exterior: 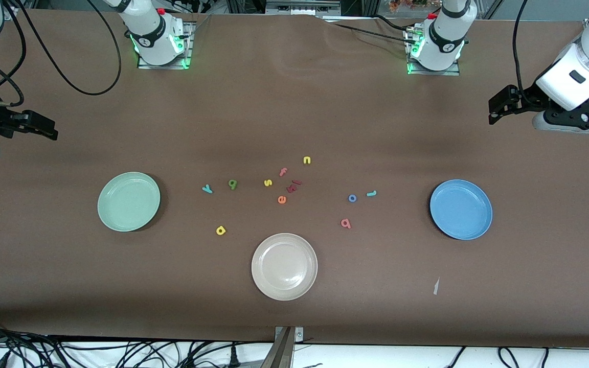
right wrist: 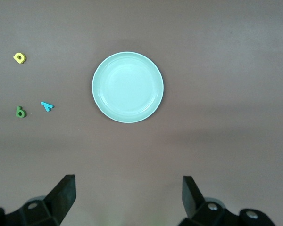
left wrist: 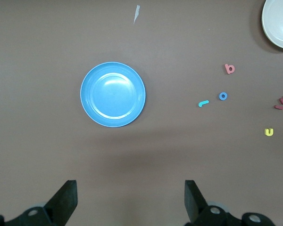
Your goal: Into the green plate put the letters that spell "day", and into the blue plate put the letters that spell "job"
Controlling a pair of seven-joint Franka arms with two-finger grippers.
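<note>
Foam letters loose on table | left gripper [left wrist: 129, 202] fingers released | right gripper [right wrist: 127, 200] fingers released

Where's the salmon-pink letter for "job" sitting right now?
The salmon-pink letter lies on the bare table, nearer the front camera than the blue o, between the beige-white plate and the blue plate.

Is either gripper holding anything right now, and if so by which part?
Nothing is held. The left gripper and right gripper are both open and empty, waiting at the table's ends.
</note>
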